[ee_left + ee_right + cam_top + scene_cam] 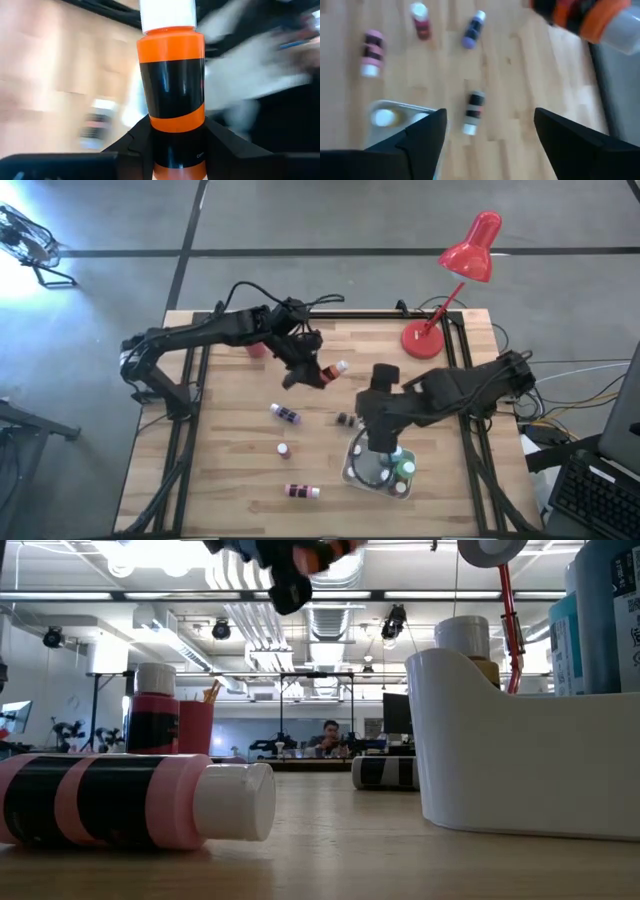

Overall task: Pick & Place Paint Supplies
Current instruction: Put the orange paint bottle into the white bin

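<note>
Left gripper clamps orange black-banded white-capped paint bottle in air above table centre. Right gripper, fingers spread wide and empty, hovers over white caddy holding bottles.

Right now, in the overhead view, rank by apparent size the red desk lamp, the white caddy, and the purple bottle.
1. red desk lamp
2. white caddy
3. purple bottle

The lamp stands taller, nearer the camera, so its lead is partly perspective.

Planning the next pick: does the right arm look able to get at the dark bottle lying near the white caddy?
Probably yes: the right gripper hangs open above the dark bottle, with bare wood around it.
</note>
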